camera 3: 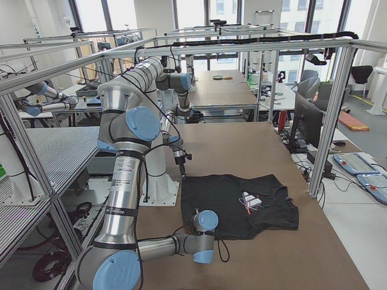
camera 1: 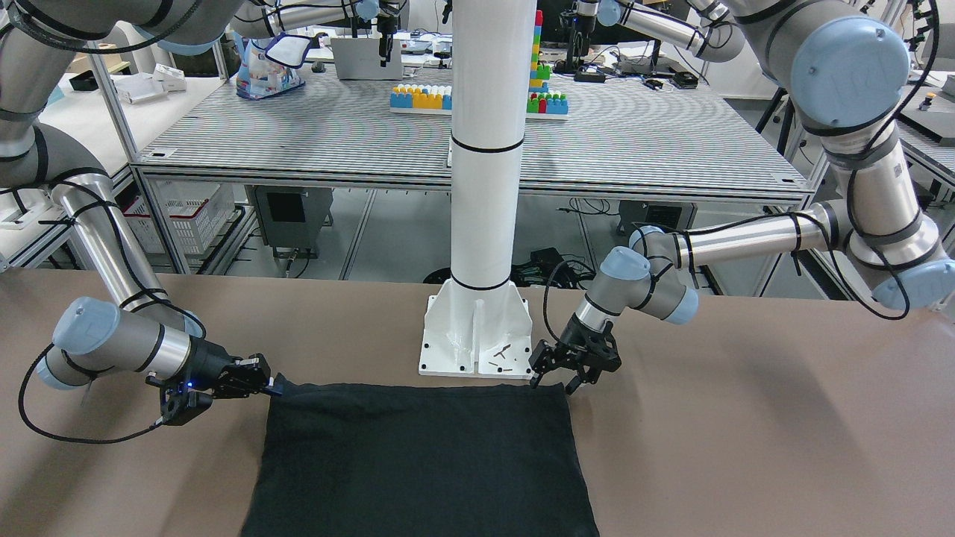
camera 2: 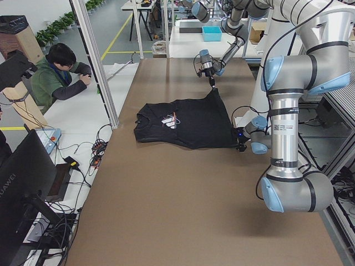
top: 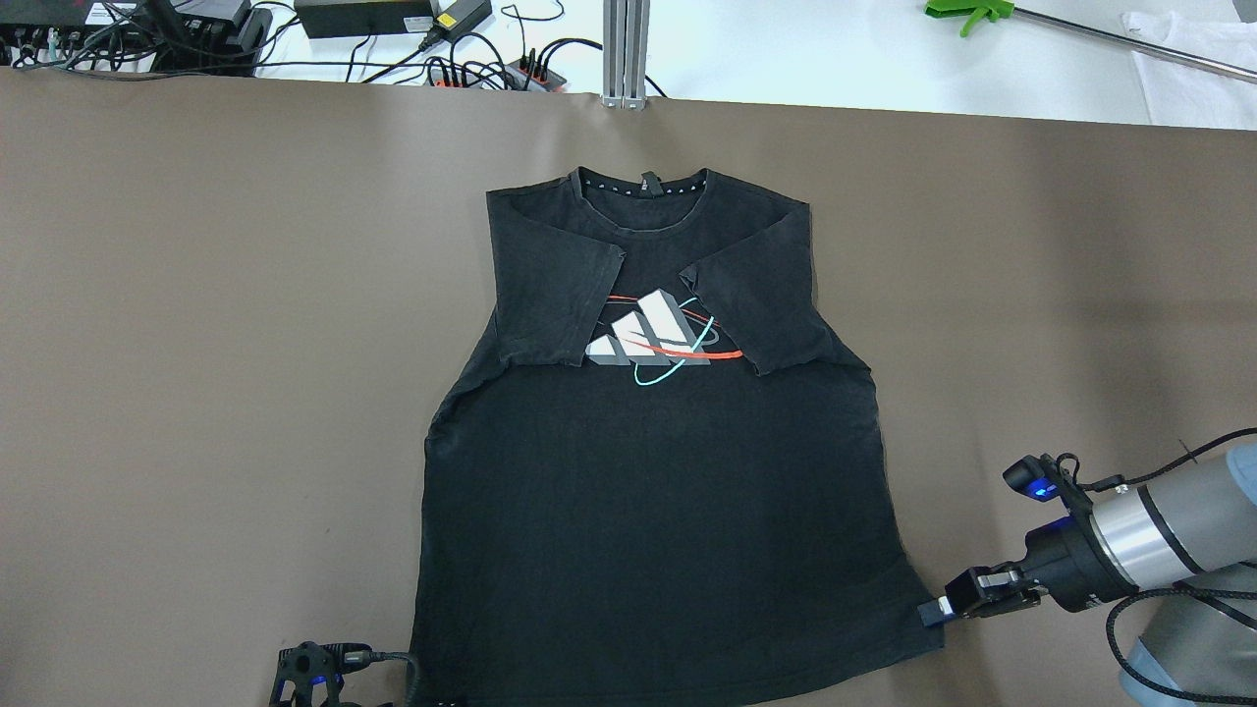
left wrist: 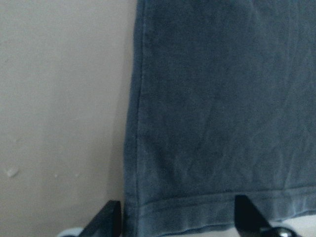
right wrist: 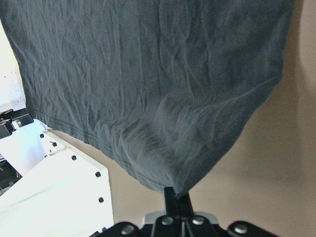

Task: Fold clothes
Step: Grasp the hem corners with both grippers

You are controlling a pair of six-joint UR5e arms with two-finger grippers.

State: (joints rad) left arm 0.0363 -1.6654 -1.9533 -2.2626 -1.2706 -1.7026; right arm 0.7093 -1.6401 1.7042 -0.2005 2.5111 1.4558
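Though sleeves [top: 555,295] lie folded in, black shirt [top: 658,511] body unfolded; right gripper [top: 933,611] pinches near-right hem, left gripper [camera 1: 553,380] spread over near-left.

Clock set from robot's seat, 12 straight across table.
- Brown table top [top: 196,295]: matte, soft glare patches.
- 12 o'clock: white bench [top: 786,49], power strips [top: 491,71] with cable tangle, aluminium post [top: 626,49]; green clamp [top: 967,12] toward 1.
- 6 o'clock: grey slatted bench [camera 1: 313,134] carrying toy blocks [camera 1: 421,97], white crate [camera 1: 183,216] underneath.
- 9 o'clock: tall windows [camera 3: 130,15], daylight.
- 3 o'clock: yellow floor line [camera 2: 119,33], potted plants [camera 2: 52,32].
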